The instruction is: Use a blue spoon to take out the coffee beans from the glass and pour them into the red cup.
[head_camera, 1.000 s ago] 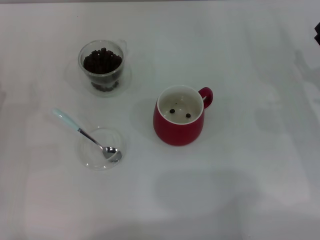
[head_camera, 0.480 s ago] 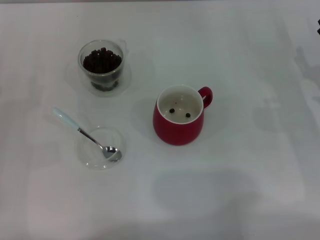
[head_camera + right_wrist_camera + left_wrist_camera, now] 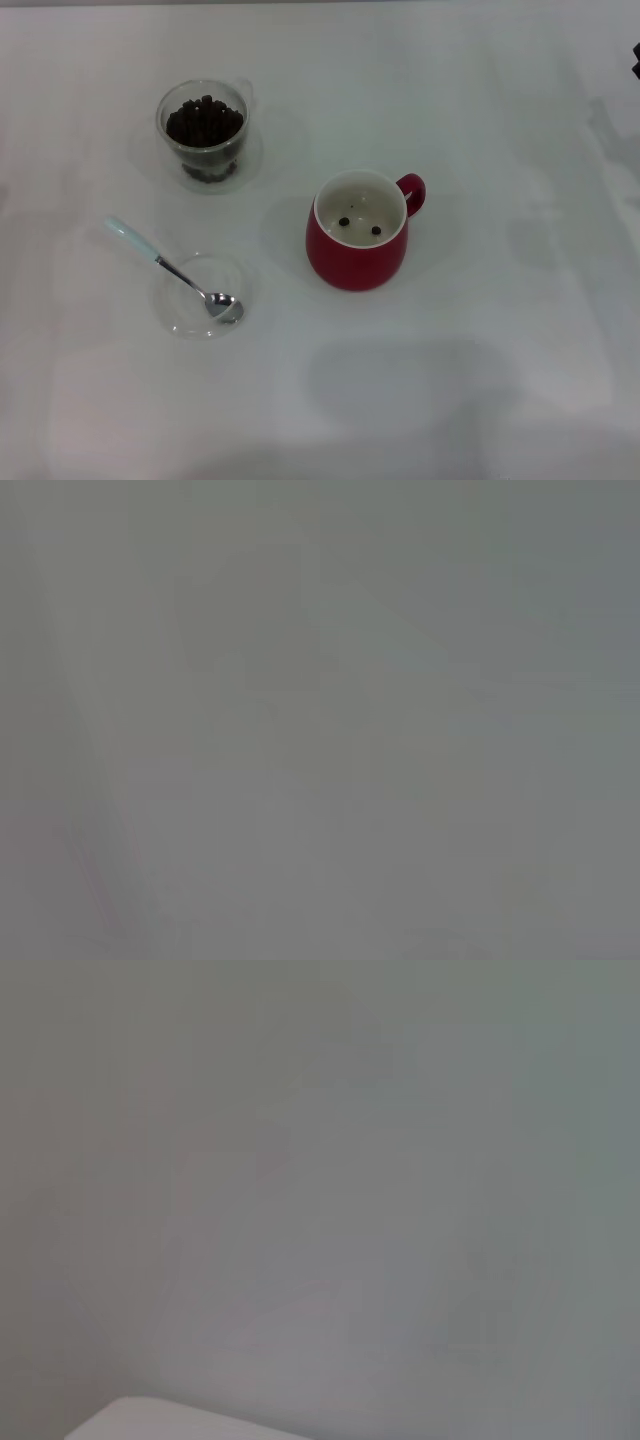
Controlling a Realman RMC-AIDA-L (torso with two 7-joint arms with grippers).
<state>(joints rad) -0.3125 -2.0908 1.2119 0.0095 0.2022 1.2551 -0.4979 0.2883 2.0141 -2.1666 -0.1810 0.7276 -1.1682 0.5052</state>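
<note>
White tabletop [image 3: 480, 330] fills the head view, plain and pale all over.

Landmark: the red cup [image 3: 357, 232], sitting about mid-table, upright, white inside, loop handle turned to its far right side. Two loose coffee beans lie on its bottom; otherwise the white inside shows bare.

Nearest item: a shallow clear dish [image 3: 198, 295], nearer than the red cup and well to its left. The blue spoon [image 3: 170, 268] rests in it, metal bowl lying inside the dish near its right wall, pale handle slanting out over the rim, up and away to the left, tip on or just over the tabletop.

Farther back: the glass [image 3: 204, 130], beyond the red cup and to its left, well apart from it and also apart from the dish. Upright, clear side handle faintly visible on its far right. The coffee beans [image 3: 205, 120] are heaped inside, filling it close to the rim, dark brown.

At the far right edge of the head view, beyond the red cup, a small dark sliver shows; cannot tell what it is.

Both wrist views show only a blank grey-white surface. Neither the left nor the right gripper is seen in any view, so cannot tell whether the fingers are apart or together.
</note>
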